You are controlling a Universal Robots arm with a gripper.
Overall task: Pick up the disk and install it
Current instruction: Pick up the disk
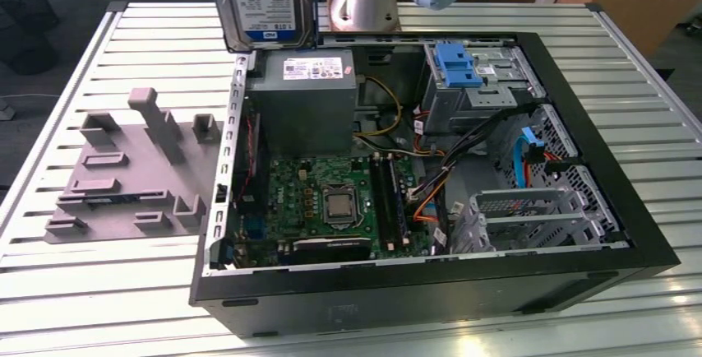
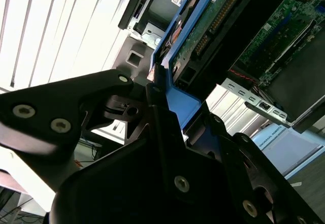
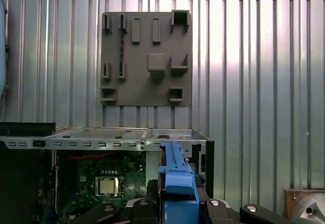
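Exterior view gives me the disk (image 1: 266,2) hanging upright on edge, label side to the camera, straight below the gripper and clear above the far rim of the open computer case (image 1: 647,250). In the second wrist view the gripper (image 2: 158,94) is clenched on the disk's blue frame (image 2: 179,104), with the green circuit-board face of the drive running away from the jaws.

My read on handling: this is a dense, rigid metal block, heavy for its size, so it will not bend. The plastic frame is smooth and can flex, so I reckon a slip or a twist in the grip is the risk. The bare board face is the fragile part, and I'd want contact kept to the frame edges, as it is now.

Directly beneath the gripper sits the grey power supply (image 1: 302,98), with the motherboard (image 1: 329,201) further down inside the case. Off to the exterior view's right of the gripper there is a blue bracket (image 1: 459,65) in the upper bay, and a drive cage (image 1: 527,209) lower down. Black and orange cables (image 1: 482,139) drape between those bays, and I judge them the main obstruction, along with the case rim. A grey fixture plate (image 1: 121,168) lies on the slatted desk (image 1: 88,291), well apart on the other side.
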